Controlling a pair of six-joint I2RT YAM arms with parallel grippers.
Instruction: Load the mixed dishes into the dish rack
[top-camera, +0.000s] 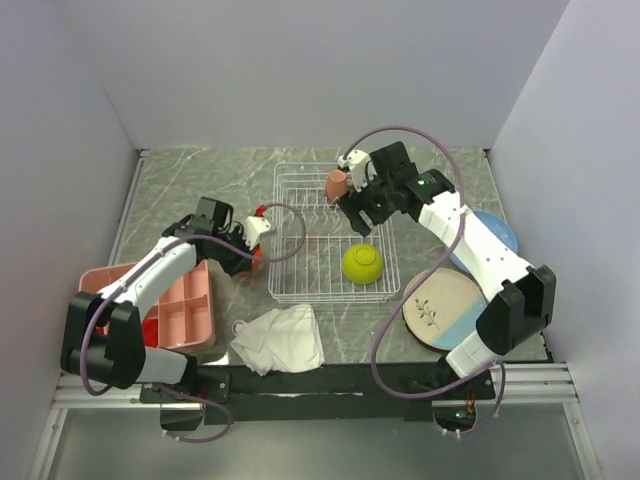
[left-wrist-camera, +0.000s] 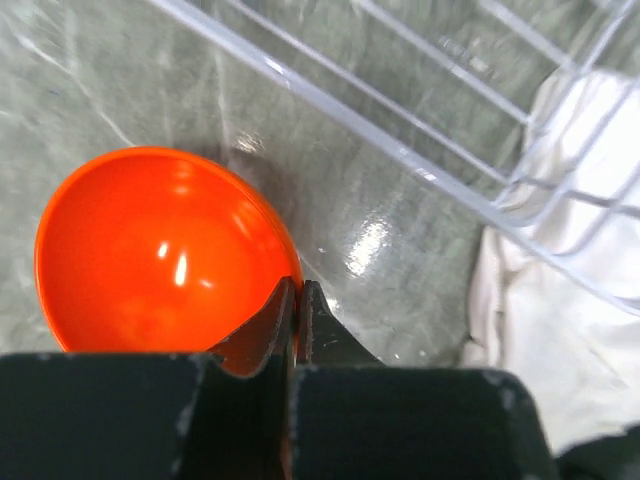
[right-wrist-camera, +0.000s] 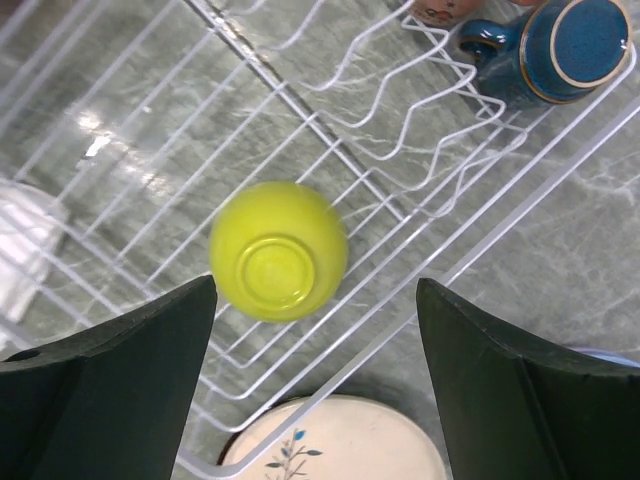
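Note:
The orange bowl (left-wrist-camera: 160, 255) sits on the table just left of the dish rack (left-wrist-camera: 400, 150), and my left gripper (left-wrist-camera: 298, 295) is shut on its near rim. From above only a sliver of the orange bowl (top-camera: 257, 253) shows under the left gripper (top-camera: 248, 258). Inside the dish rack (top-camera: 300, 296) a lime-green bowl (top-camera: 362, 263) lies upside down, with a small pink mug (top-camera: 337, 183) at the back. My right gripper (right-wrist-camera: 315, 290) hangs open above the lime-green bowl (right-wrist-camera: 278, 250), holding nothing. A dark-blue mug (right-wrist-camera: 560, 45) lies in the rack's far corner.
A cream-and-blue plate (top-camera: 443, 308) lies right of the rack, and a light-blue plate (top-camera: 497, 232) is partly under the right arm. A crumpled white cloth (top-camera: 280, 338) lies in front of the rack. A pink divided tray (top-camera: 185, 305) sits at the left.

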